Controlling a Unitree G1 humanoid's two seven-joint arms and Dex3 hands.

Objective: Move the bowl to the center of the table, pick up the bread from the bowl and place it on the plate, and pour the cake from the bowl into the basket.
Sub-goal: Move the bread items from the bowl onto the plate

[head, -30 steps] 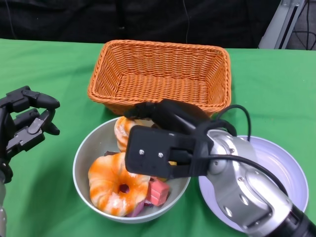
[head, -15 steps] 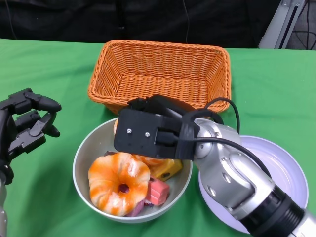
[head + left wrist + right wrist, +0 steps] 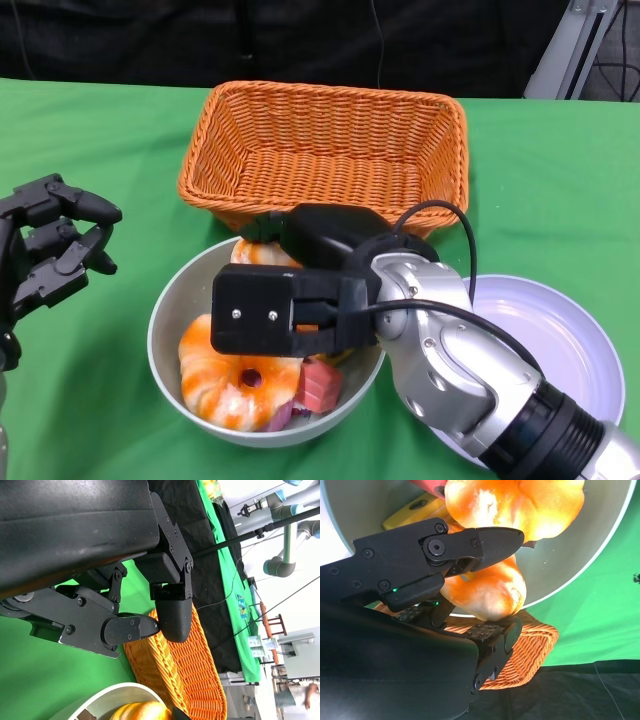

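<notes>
left robot hand (image 3: 50,250) idle beside bowl, fingers curled, empty | bowl (image 3: 170,310) centre of surface, before basket (image 3: 325,150) | right robot hand (image 3: 470,585) still open around bread roll (image 3: 487,592) in bowl: looks light, soft, glossy; grip across middle, gently | plate (image 3: 570,340) right

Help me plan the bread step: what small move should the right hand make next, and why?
Probably close and lift. The right hand has fingers on both sides of the bread roll at the bowl rim near the basket, while the plate is bare. Whether the grip will be firm is unclear.
</notes>
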